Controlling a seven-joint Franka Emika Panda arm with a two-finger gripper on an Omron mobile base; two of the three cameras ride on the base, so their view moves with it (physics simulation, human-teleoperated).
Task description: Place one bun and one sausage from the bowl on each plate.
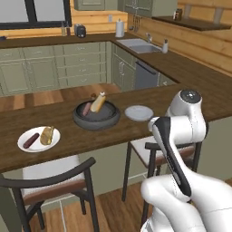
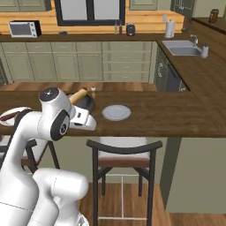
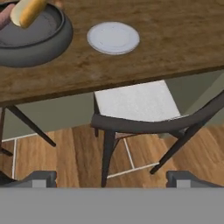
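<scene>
Right now the wooden counter [image 1: 136, 131] carries everything, and the arm is folded back short of its near edge, above a stool [image 3: 135, 105]. Toward the middle of the counter, back from the near edge, sits the bowl [image 1: 96, 118], with a bun [image 1: 98, 102] propped against its rim and a sausage [image 1: 86, 108] beside the bun. At the left end, close to the near edge, the filled plate [image 1: 38, 139] already carries one bun and one sausage. Just right of the bowl lies the bare plate [image 1: 139, 113], apart from the bowl's rim, so it looks to be the one left to serve.

The gripper [image 3: 111, 180] hangs out past the counter edge with its fingers spread wide and nothing between them. To do the next pick well, I would bring the hand up and forward over the bowl, come down from above, and line the fingers across the bun's narrow width, not its length. The bun leans on the rim, so a sideways nudge could tip it out.
</scene>
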